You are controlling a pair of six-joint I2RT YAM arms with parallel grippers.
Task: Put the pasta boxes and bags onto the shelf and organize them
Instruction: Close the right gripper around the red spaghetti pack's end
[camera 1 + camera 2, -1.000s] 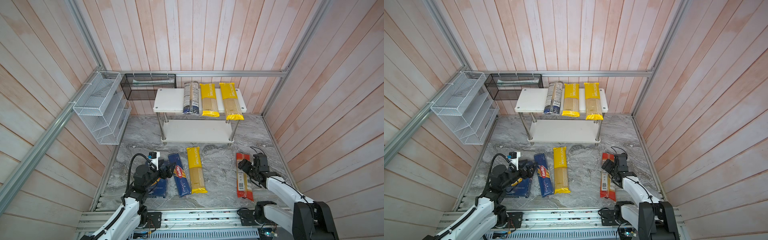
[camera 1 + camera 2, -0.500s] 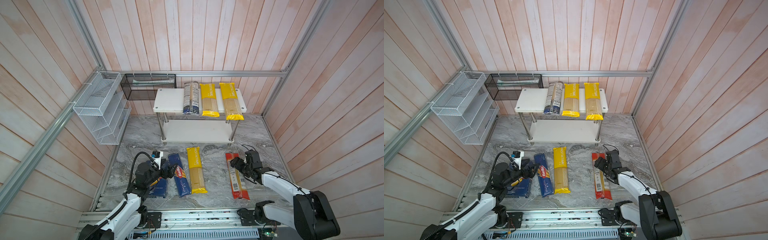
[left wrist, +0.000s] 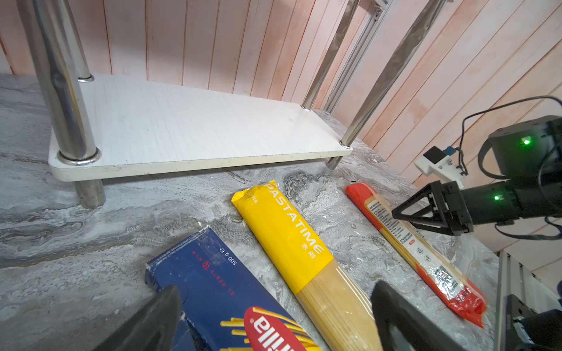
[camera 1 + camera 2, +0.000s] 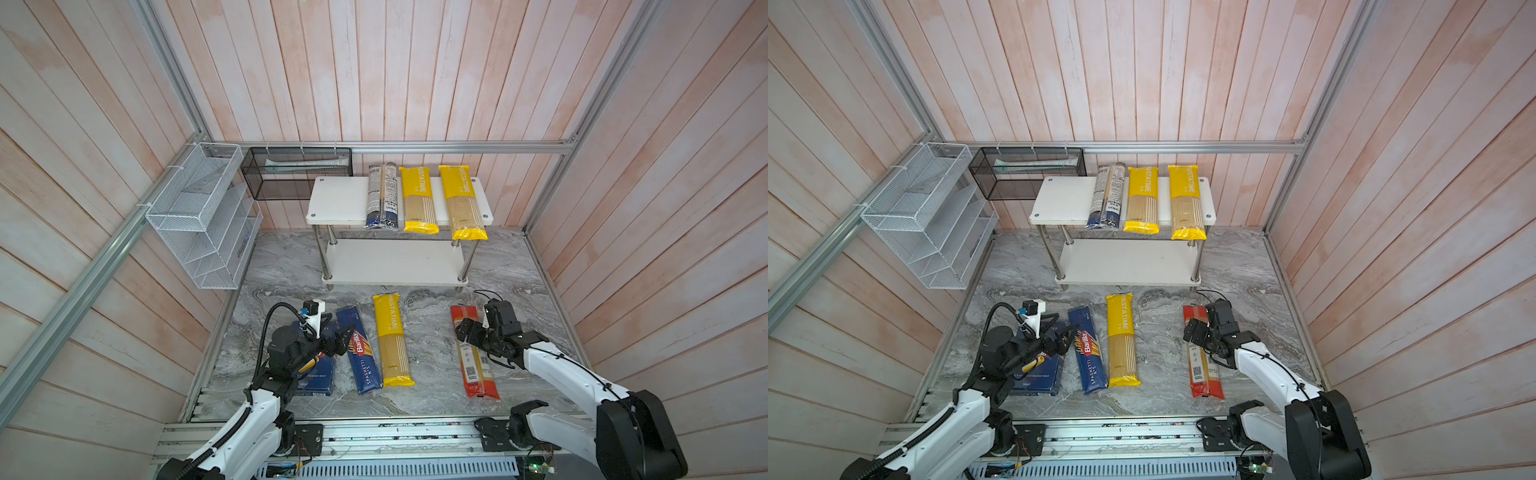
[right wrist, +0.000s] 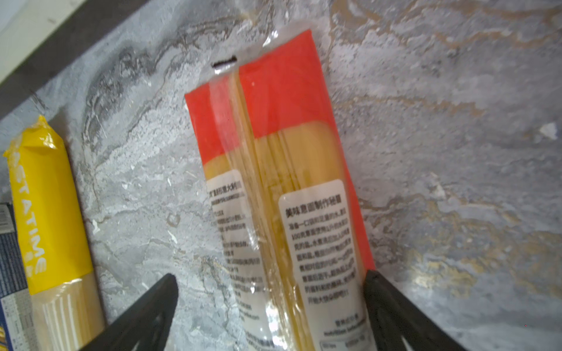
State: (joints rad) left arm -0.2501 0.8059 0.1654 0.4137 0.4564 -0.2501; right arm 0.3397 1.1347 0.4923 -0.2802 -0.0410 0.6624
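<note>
Three bags lie side by side on the shelf's top board: a blue-ended bag and two yellow bags. On the surface lie the Rigatoni box, Spaghetti box, a third yellow bag and the red bag. The right gripper's jaws stand apart, straddling the red bag. The left gripper's jaws gape over the Spaghetti box.

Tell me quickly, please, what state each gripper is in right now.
Left gripper: open, holding nothing.
Right gripper: open, fingers either side of the red-ended spaghetti bag, not clamping it.
</note>
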